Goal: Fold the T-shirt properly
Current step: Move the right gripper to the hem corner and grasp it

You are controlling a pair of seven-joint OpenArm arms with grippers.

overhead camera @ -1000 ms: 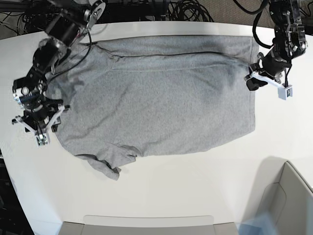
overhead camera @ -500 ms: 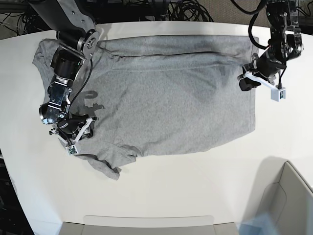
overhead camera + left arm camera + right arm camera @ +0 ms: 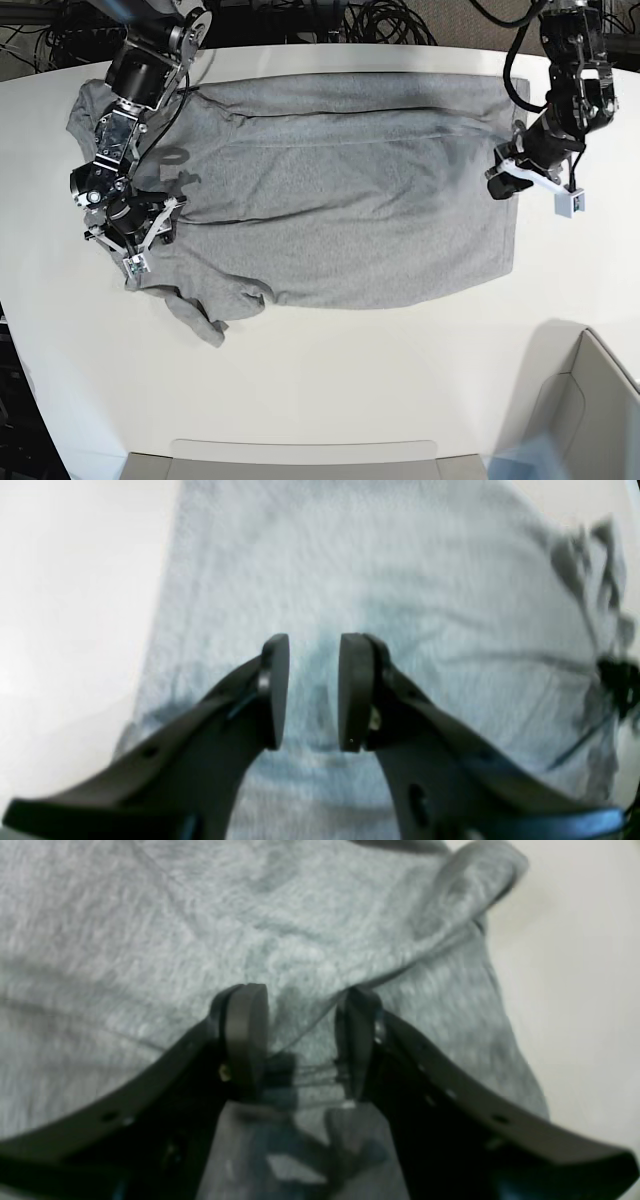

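The big soft heather-grey cotton T-shirt (image 3: 330,190) is lying spread out on the white table (image 3: 330,390), plain side up. The right gripper (image 3: 300,1040) is sitting over a folded edge near the sleeve, its fingers apart with cloth between them. The left gripper (image 3: 312,690) is hanging over the hem side, fingers apart too, holding nothing. I think both should be pinching just one edge, then lifting together so the cloth is folding flat.
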